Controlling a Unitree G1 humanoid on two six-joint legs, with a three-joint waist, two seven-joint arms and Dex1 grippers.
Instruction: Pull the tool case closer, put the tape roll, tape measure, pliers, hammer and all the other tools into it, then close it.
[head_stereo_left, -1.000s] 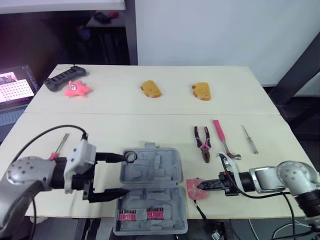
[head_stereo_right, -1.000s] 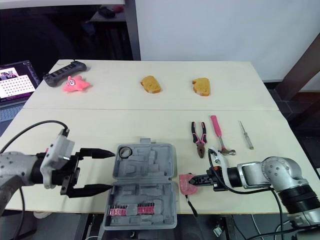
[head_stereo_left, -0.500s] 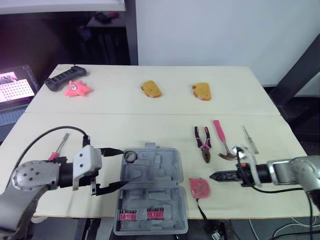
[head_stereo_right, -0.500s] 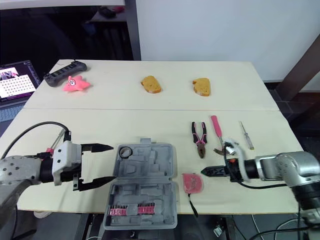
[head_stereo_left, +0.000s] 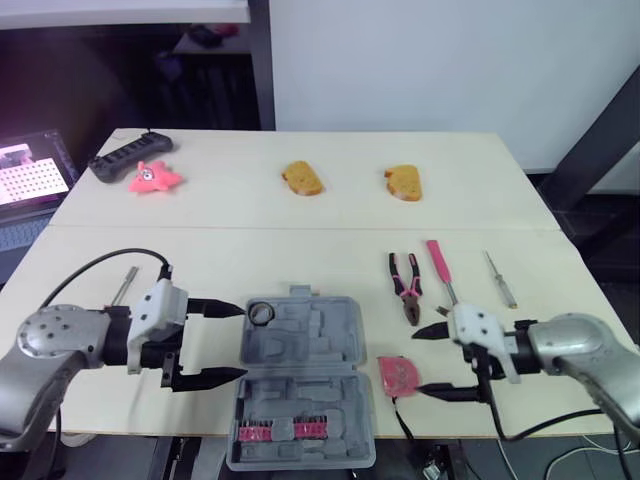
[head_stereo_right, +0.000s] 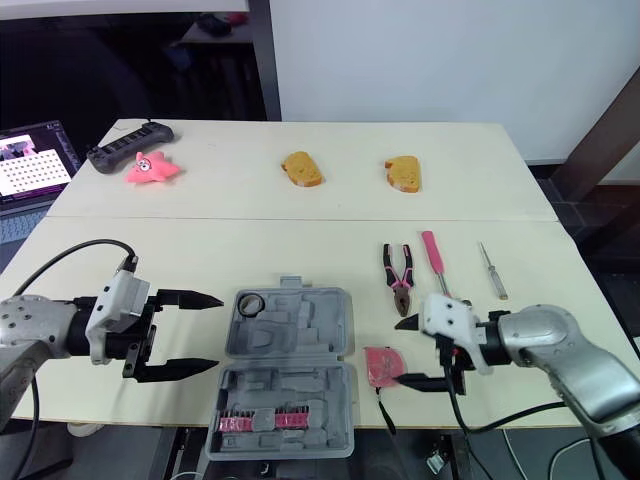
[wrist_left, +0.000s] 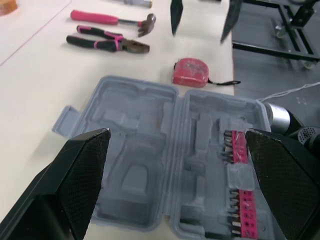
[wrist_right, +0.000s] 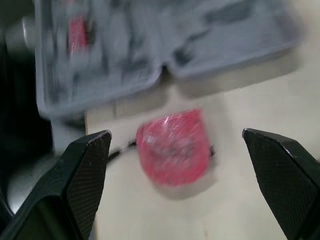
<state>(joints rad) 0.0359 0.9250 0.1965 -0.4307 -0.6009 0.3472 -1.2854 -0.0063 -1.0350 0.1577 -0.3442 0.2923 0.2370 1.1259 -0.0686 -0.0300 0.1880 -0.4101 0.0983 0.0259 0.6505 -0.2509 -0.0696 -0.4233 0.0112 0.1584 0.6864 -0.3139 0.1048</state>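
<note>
Your right pincer is wide open, just beside the red tape measure. It lies on the worktop near the front edge, next to the open tool case. Your left pincer is wide too. Squeeze off-centre and the tape measure may slip out and fall off.

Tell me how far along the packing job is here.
Done: the tool case lies open at the near edge, tape roll in it. In hand: the right gripper, jaws open, faces the tape measure; the left gripper hovers open beside the case. Remaining: tape measure, pliers, hammer, right screwdriver, left screwdriver, then closing.
</note>
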